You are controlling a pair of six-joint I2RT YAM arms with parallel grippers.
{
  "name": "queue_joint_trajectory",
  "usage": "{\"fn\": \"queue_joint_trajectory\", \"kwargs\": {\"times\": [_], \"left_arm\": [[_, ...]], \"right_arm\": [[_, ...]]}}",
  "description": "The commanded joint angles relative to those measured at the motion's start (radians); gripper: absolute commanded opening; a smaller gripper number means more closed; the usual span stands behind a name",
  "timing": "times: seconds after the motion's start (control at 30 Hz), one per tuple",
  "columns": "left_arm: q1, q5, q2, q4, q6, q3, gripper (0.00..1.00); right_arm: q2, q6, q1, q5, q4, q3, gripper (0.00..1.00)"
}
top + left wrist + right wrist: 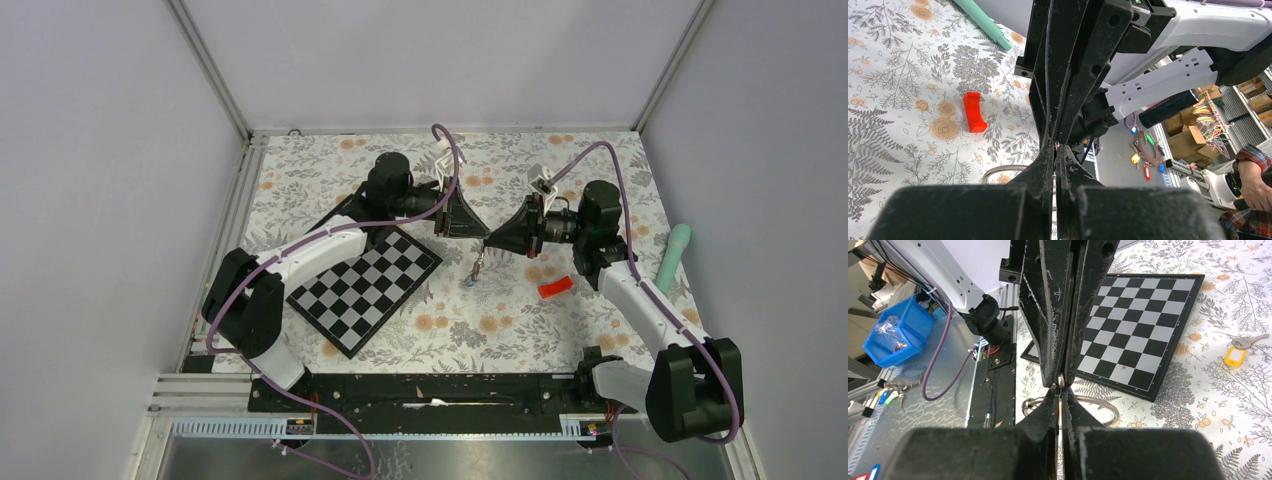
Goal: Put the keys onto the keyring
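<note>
On the left of the flowered desk (480, 335) lies a chessboard (365, 288), with the left arm (300, 255) reaching over its far corner toward the middle. The left jaws are clenched (fingers (1040, 172) pressed flat together in the left wrist view), and they meet the right jaws tip to tip above the desk's centre. The ring (1105, 407) sits at that meeting point. Its silver arc runs out on both sides of the right jaws' fingers (1043, 412), which are also clenched, so each pair appears to be grasping the ring. A small silver bit is pinched just where the tips touch. In the top view the blue key (476, 268) shows just below the joined tips, blue end lowest. Whether it is threaded on the ring or touches the desk cannot be told. The yellow key (1237, 354) lies flat on the desk, well apart from the ring, beyond the chessboard's edge. Right of the jaws a red block (555, 288) rests near the right arm (640, 300), and a teal stick (675, 255) lies by the right wall.
</note>
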Motion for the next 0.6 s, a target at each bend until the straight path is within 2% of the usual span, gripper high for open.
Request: {"fn": "queue_joint_trajectory", "kwargs": {"times": [0.0,0.33,0.57], "left_arm": [[0.007,-0.012,-0.004,0.087,-0.017,-0.01,0.0],[0.02,-0.007,-0.03,0.051,0.063,-0.018,0.29],[0.02,-0.021,-0.038,0.006,0.134,-0.024,0.38]], "right_arm": [[-0.026,-0.11,0.014,-0.023,-0.064,0.018,0.0],[-0.032,-0.146,0.013,-0.02,-0.104,0.024,0.0],[-0.025,-0.125,0.013,-0.012,-0.088,0.021,0.0]]}}
